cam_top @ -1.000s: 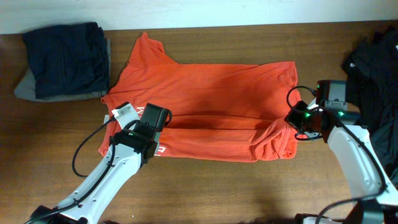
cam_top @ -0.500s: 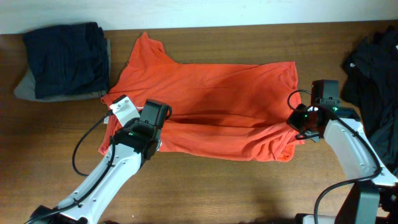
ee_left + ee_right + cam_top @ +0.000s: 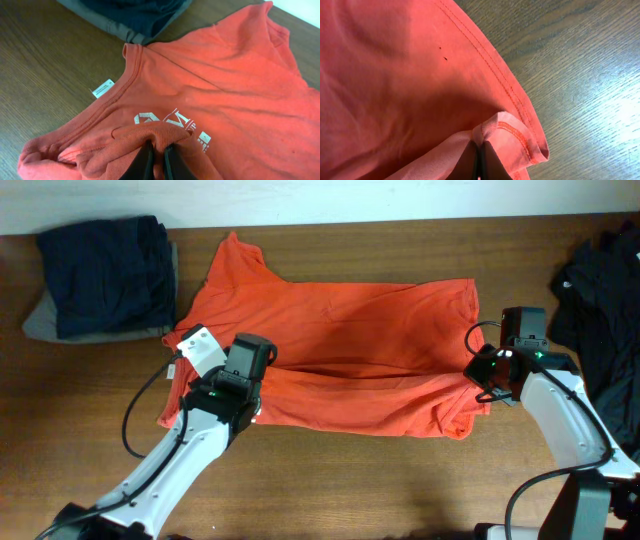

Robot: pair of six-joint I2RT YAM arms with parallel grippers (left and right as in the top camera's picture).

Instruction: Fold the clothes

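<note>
Counted on the table (image 3: 400, 480): one orange-red T-shirt (image 3: 340, 330), one navy garment (image 3: 105, 260) on one grey garment (image 3: 40, 328) at far left, one black heap (image 3: 600, 290) at the right edge, two arms. Lies in the middle, long axis left to right, neck to the left, hem to the right. Gripped at both ends by arms slanting in from the near corners: a fold beside the white lettering (image 3: 170, 120) in the narrow jaws of the left gripper (image 3: 158, 150), the hem corner in the closed jaws of the right gripper (image 3: 478, 150).
</note>
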